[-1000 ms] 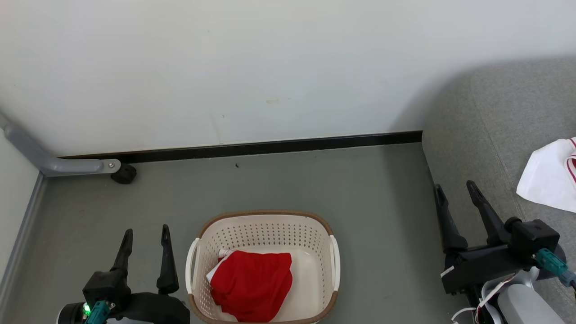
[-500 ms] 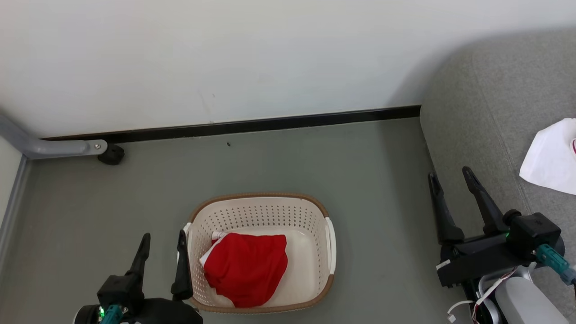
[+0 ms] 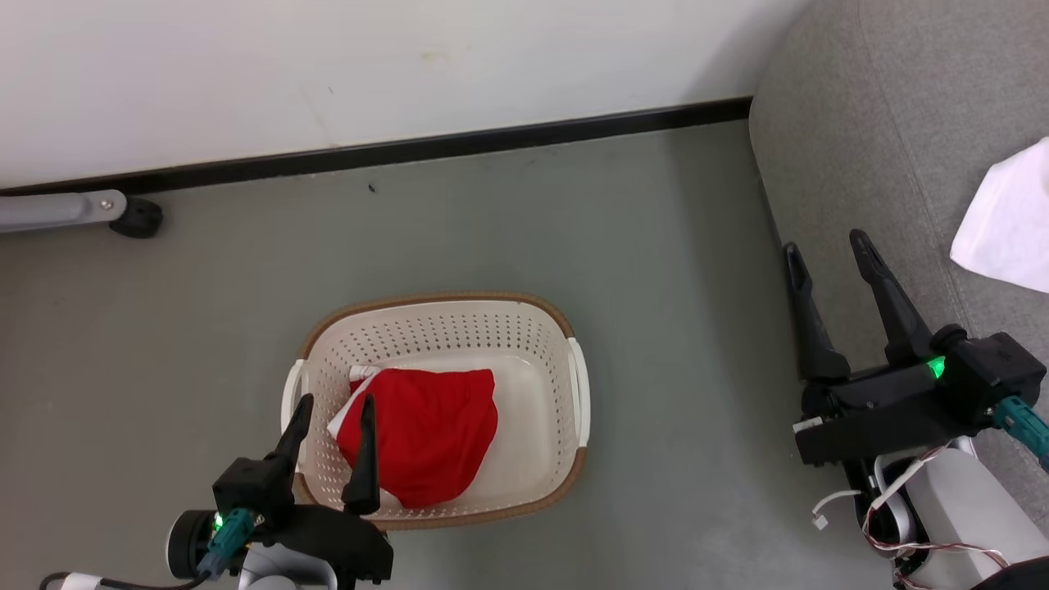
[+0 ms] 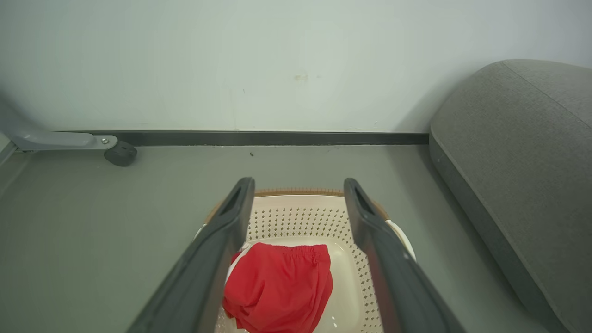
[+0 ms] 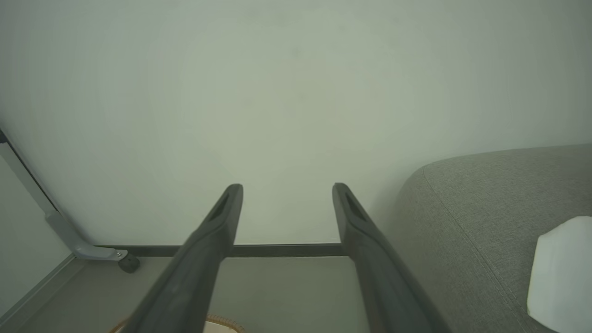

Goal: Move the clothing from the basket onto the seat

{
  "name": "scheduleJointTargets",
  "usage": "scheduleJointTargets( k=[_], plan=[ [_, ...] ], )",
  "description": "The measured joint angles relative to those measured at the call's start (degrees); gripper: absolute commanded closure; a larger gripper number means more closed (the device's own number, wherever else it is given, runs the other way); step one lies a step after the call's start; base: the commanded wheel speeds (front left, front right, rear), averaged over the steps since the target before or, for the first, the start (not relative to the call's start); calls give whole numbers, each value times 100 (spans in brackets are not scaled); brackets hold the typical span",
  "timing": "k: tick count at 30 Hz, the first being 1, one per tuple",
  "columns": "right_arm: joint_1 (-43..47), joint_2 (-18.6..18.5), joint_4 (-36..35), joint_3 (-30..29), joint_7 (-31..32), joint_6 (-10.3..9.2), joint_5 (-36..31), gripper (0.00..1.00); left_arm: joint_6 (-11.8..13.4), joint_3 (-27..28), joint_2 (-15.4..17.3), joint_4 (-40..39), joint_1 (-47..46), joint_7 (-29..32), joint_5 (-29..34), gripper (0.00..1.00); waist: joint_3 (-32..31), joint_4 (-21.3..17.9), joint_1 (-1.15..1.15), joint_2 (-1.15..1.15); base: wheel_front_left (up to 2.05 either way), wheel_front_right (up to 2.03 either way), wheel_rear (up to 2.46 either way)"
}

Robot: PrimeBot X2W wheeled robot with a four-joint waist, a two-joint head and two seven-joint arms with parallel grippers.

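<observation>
The cream basket (image 3: 434,298) stands on the grey floor, with red clothing (image 3: 426,434) bunched in its left half, white trim showing at one edge. My left gripper (image 3: 337,401) hangs open over the basket's left side, one finger above the red cloth. The left wrist view looks past the open left gripper (image 4: 298,181) down onto the red clothing (image 4: 282,289) and the basket (image 4: 300,217). The right gripper (image 3: 824,242) is open and empty at the edge of the grey seat (image 3: 885,123). A white piece of clothing (image 3: 1004,229) lies on the seat.
A white wall with a black baseboard (image 3: 492,143) runs behind the basket. A grey metal leg ending in a black caster (image 3: 135,217) sits at the far left. Bare grey floor (image 3: 680,328) lies between basket and seat. The right wrist view shows the seat (image 5: 485,208) and white piece (image 5: 562,273).
The head camera has tilted down. My left gripper has moved right, from beside the basket to over its left side. The right gripper stays open by the seat's edge.
</observation>
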Motion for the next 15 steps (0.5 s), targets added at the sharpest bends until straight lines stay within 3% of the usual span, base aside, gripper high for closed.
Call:
scheduleJointTargets(
  k=[15],
  plan=[
    [-783,-59,-542,-107,-40,-1,-187,0,-211,-176,-81,928,-1157,-1,149,0,1197,-303,0,1,0,0,0]
  ],
)
